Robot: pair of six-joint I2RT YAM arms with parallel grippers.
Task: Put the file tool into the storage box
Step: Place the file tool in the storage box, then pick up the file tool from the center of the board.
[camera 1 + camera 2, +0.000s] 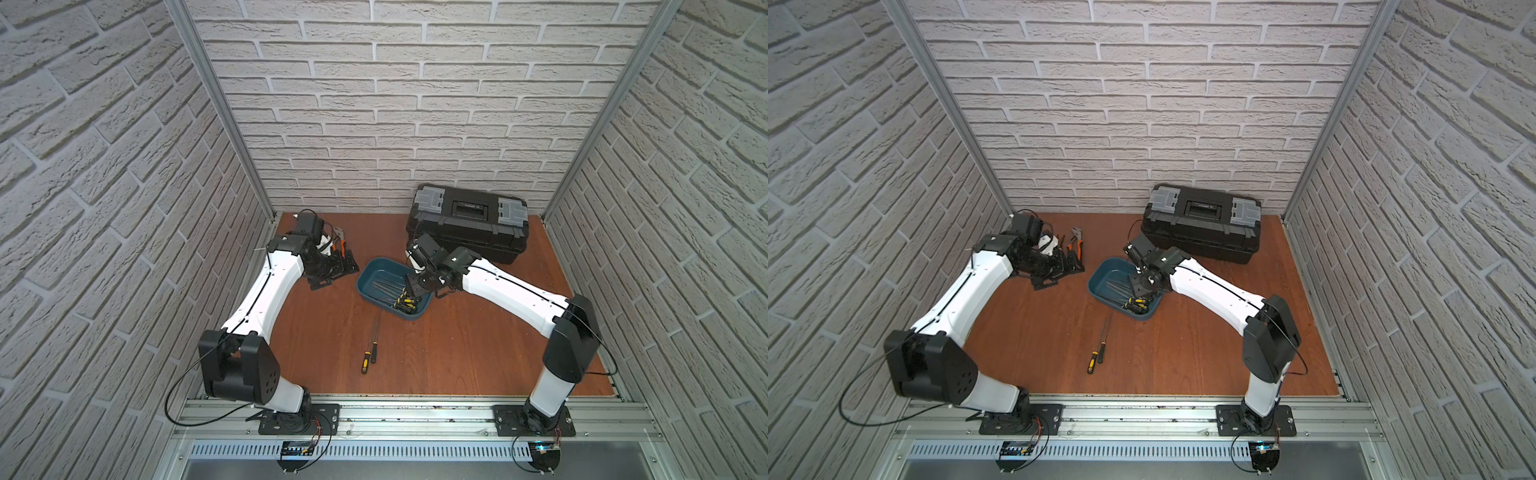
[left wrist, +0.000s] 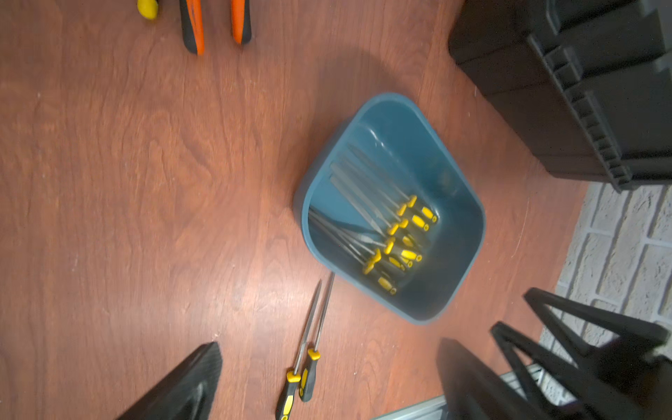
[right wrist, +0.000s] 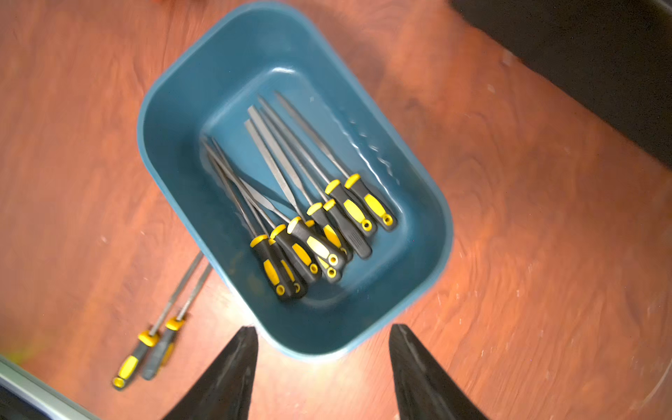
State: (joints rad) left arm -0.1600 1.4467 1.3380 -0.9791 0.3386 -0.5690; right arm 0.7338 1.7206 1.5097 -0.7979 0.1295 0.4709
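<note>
**Files piled in the tub, two left on the desk**

The storage box (image 3: 174, 127), a shallow teal tub, sits mid-desk, just in front of the closed black toolbox (image 1: 469, 232). Inside it lies a heap of file tools (image 3: 316, 232) with black-and-yellow handles. The handles are bunched at one end and the grey blades fan toward the other. There look to be about eight, though they overlap too much for a sure count.

Two more files (image 1: 370, 353) lie side by side on the red-brown desk (image 1: 457, 353), outside the box. Their handles point toward the robot's base rail and their tips lie just beside the box's outer wall.

The right fingers (image 3: 232, 371) hang over the handle end of the box. They are spread apart with nothing between them and touch no file.

The left fingers (image 2: 189, 385) are also spread wide and empty. That arm is stretched forward over the left part of the desk, near a pair of orange-handled pliers (image 1: 1075, 245). Its wrist camera looks across at the box and the two loose files.
</note>
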